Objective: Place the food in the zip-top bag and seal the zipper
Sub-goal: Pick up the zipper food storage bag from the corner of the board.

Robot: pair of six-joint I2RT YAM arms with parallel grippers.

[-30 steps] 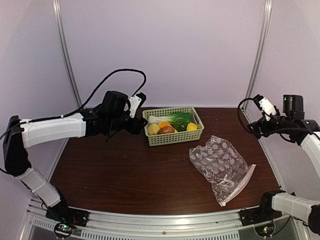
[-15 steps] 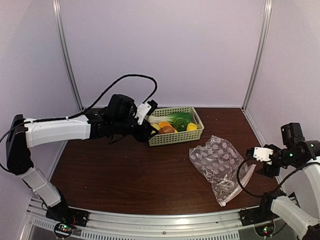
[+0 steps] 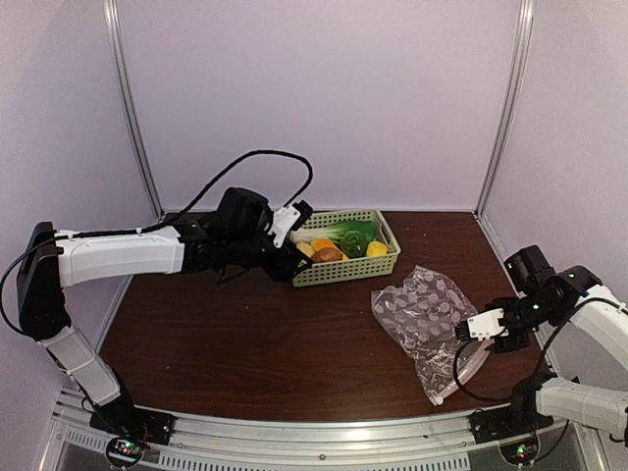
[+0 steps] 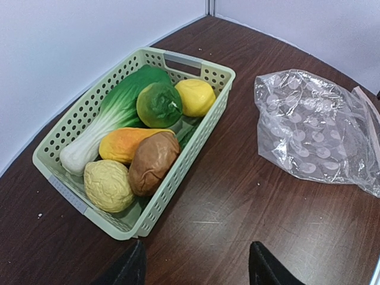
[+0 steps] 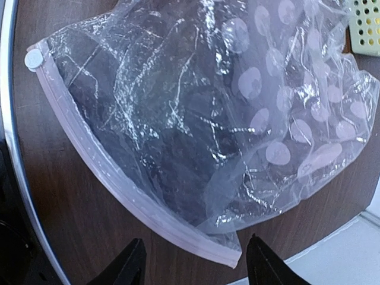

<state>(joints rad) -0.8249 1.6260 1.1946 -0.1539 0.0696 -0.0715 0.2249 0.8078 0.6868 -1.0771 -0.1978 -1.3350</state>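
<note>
The food fills a pale green basket point(image 3: 389, 259): a lemon point(image 4: 195, 97), a dark green vegetable point(image 4: 159, 104), a white-green leek point(image 4: 113, 122), an orange piece point(image 4: 127, 142), a brown piece point(image 4: 152, 161) and a pale yellow piece point(image 4: 108, 185). My left gripper point(image 4: 197, 270) is open and empty, over bare table at the basket's near corner. The zip-top bag point(image 3: 427, 319) lies flat to the basket's right, crinkled and dotted point(image 5: 255, 83). Its zipper point(image 5: 119, 190) curves along the mouth edge. My right gripper point(image 5: 196, 267) is open, its fingertips on either side of the zipper's end, apart from it.
The dark wooden table point(image 3: 245, 334) ends at a metal rail point(image 3: 294, 432) at the front. Pale walls enclose the back and both sides. A black cable point(image 3: 265, 157) loops above the left arm. A small white disc point(image 5: 34, 58) sits at the zipper's far end.
My right arm has swung down from high at the right to the bag's zipper edge, its jaws narrowing. My left arm has moved right, up to the basket's end.
</note>
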